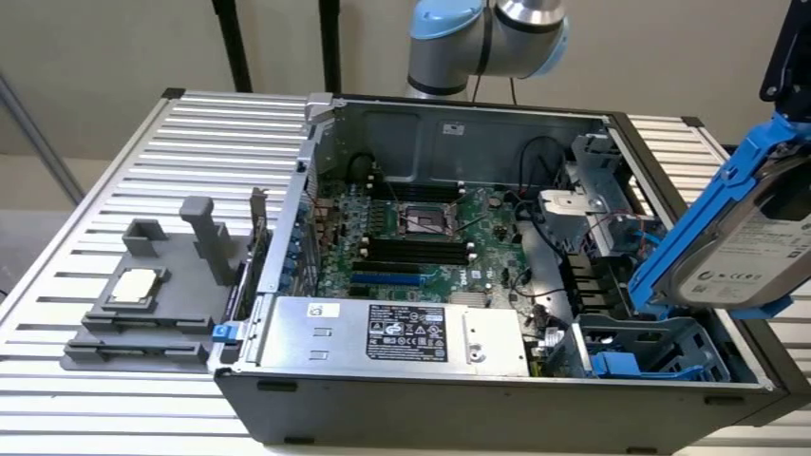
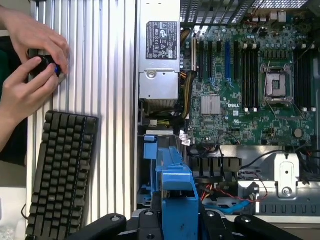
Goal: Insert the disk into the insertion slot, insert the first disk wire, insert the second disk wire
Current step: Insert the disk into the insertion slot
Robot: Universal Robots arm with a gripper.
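Note:
The disk [image 1: 747, 249], a silver drive with a white label in a bright blue carrier, hangs tilted over the case's front corner on the exterior view's right. My gripper [image 1: 783, 109] comes down from above and is shut on its carrier. In the wrist view the blue carrier [image 2: 175, 182] sits edge-on between my dark fingers [image 2: 151, 220]. The insertion slot [image 1: 649, 344], a grey-blue ribbed cage, lies just below the disk and a little toward the exterior view's left. The disk is above the cage and apart from it. I can make out no disk wires.
The open computer case [image 1: 507, 399] lies on a slatted table [image 1: 203, 142]. A silver power-supply box [image 1: 386, 332] sits beside the cage, with the motherboard [image 2: 250, 75] behind. A grey fixture [image 1: 152, 294] stands outside the case. A person's hands [image 2: 30, 65] and a keyboard [image 2: 60, 175] are on the table.

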